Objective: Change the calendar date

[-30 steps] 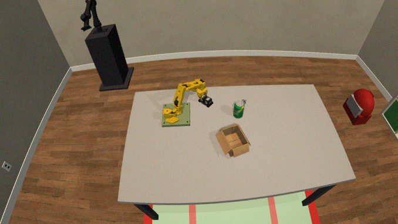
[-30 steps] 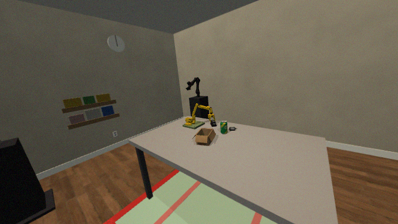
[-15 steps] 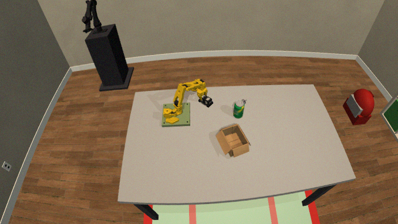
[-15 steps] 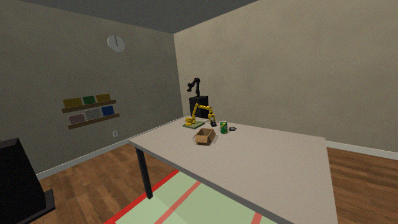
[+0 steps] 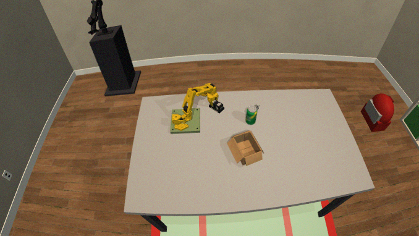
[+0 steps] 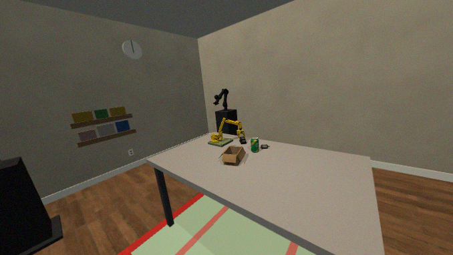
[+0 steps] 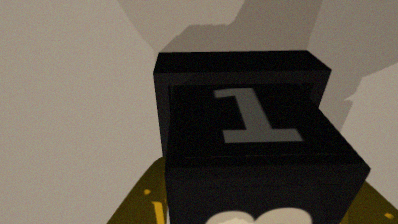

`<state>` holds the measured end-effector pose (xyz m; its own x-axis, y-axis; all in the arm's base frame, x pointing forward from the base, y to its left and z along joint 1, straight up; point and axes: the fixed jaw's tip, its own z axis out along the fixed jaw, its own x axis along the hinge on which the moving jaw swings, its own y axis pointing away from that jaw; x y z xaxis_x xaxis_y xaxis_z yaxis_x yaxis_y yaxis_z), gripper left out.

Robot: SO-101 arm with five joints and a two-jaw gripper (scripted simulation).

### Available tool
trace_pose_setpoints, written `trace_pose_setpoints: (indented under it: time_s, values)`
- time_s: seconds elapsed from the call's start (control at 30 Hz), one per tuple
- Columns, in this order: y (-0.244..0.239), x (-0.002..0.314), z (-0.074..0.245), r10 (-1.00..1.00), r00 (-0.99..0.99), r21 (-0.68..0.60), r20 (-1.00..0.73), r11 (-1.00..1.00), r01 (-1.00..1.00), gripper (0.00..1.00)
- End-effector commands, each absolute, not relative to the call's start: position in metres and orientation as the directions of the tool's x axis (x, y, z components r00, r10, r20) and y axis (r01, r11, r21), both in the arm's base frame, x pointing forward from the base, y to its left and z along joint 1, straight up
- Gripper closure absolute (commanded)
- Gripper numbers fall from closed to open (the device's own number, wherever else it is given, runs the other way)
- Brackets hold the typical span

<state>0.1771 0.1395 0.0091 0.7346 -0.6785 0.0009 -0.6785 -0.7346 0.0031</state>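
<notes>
So the little yellow arm (image 5: pixel 194 98) is bolted to a green base plate (image 5: pixel 196 129) near the back-left corner of the grey table (image 5: pixel 293 173), and it's folded over with the gripper (image 5: pixel 217 107) down low, close to the tabletop just right of the base. The jaws are clamped on a black cube (image 7: pixel 260 150). The wrist view is basically filled with it: a grey "1" faces up toward the camera, and on the face nearest the camera there's a pale rounded marking cut off by the bottom edge, so I can't tell which digit it is. Right behind the cube there's a dark raised edge, probably the calendar tray (image 7: pixel 240 62), though the view is too tight to be sure or to say whether the cube sits in it. From the top camera the cube is just a dark blob at the gripper. To the right of the gripper stands a green soda can (image 5: pixel 251 115), upright and well apart from it. Closer to the front there's an open cardboard box (image 5: pixel 245 148). In the exterior view a small dark object (image 6: pixel 264 146) lies just beyond the can.
</notes>
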Motion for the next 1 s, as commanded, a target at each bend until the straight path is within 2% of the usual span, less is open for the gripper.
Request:
trace_pose_setpoints:
  time_s: [0.0,0.97]
  values:
    - [0.1401,0.1741,0.0065,-0.678,0.735,0.024,-0.003,-0.735,-0.678,1.0]
    - [0.1407,0.1748,0.0123,-0.678,0.735,0.024,-0.003,-0.735,-0.678,1.0]
